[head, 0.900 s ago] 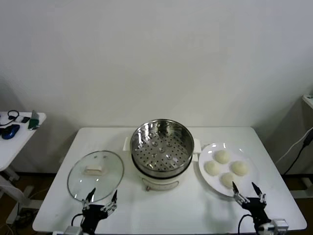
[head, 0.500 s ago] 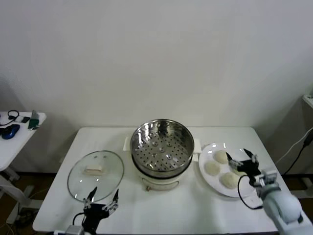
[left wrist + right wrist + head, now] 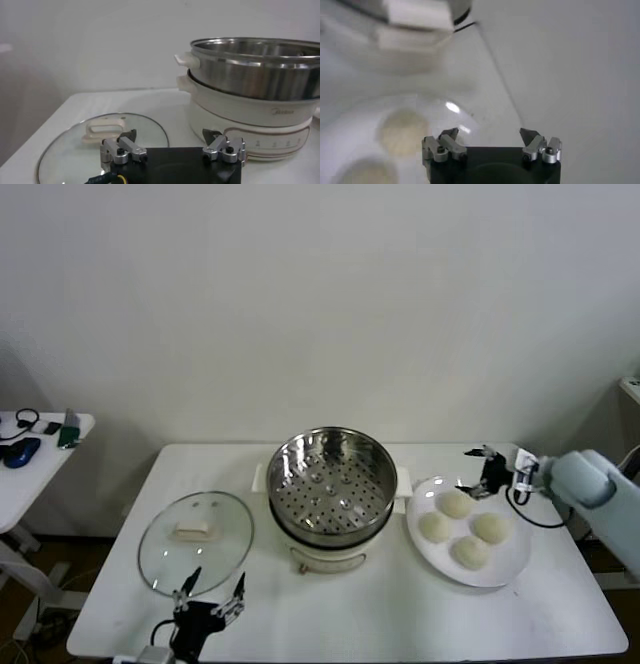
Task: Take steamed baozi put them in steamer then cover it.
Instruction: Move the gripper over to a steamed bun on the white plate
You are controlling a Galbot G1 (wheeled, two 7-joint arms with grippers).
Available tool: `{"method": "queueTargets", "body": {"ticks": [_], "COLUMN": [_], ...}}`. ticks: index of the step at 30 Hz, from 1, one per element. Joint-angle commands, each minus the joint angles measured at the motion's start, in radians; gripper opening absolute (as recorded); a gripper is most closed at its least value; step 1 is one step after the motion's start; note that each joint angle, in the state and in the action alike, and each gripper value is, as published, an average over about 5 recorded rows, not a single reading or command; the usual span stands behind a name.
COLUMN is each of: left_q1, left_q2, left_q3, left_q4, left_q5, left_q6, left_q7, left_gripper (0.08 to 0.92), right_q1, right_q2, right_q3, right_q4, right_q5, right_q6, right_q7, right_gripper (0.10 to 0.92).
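Several cream-white baozi (image 3: 454, 504) lie on a white plate (image 3: 510, 564) at the table's right. The empty steel steamer (image 3: 330, 484) stands on its white base in the middle; it also shows in the left wrist view (image 3: 255, 65). The glass cover (image 3: 196, 539) with a cream handle lies flat on the table at the left, and shows in the left wrist view (image 3: 105, 145). My right gripper (image 3: 486, 471) is open and empty, raised over the plate's far rim. In the right wrist view (image 3: 489, 134) a baozi (image 3: 402, 131) lies beside it. My left gripper (image 3: 212, 589) is open at the front edge.
A side table (image 3: 45, 444) with small items stands at the far left. The table's right edge lies just past the plate. A black cable (image 3: 535, 514) hangs from my right wrist above the plate.
My right arm has moved from the front edge and swung back over the plate to its far rim. The left arm has barely moved.
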Motion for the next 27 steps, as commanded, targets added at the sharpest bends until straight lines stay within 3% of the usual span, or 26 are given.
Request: {"method": "queueTargets", "body": {"ticks": [1, 6, 17, 27], "left_q1": [0.001, 0.001, -0.005, -0.013], "left_q2": [0.001, -0.002, -0.003, -0.007], "left_q3": [0.002, 0.007, 0.000, 0.004], "left_q4": [0.011, 0.019, 0.041, 0.049], "left_q5": [0.006, 0.013, 0.016, 0.015], "left_q6": [-0.004, -0.006, -0.009, -0.006], "left_q7": [0.001, 0.003, 0.002, 0.003], "left_gripper": [0.823, 0.823, 0.823, 0.823], "right_q1": [0.503, 0.477, 0.282, 0.208], "right_q2": [-0.028, 0.104, 0.348, 0.450], "right_q3": [-0.570, -0.639, -0.491, -0.416], "right_q4": [-0.152, -0.233, -0.446, -0.572], "right_q5": [-0.050, -0.043, -0.041, -0.125], "right_q6": [0.106, 0.078, 0.067, 0.098], "right_q7": [-0.308, -0.298, -0.212, -0.155], "right_gripper": [0.823, 0.823, 0.823, 0.823]}}
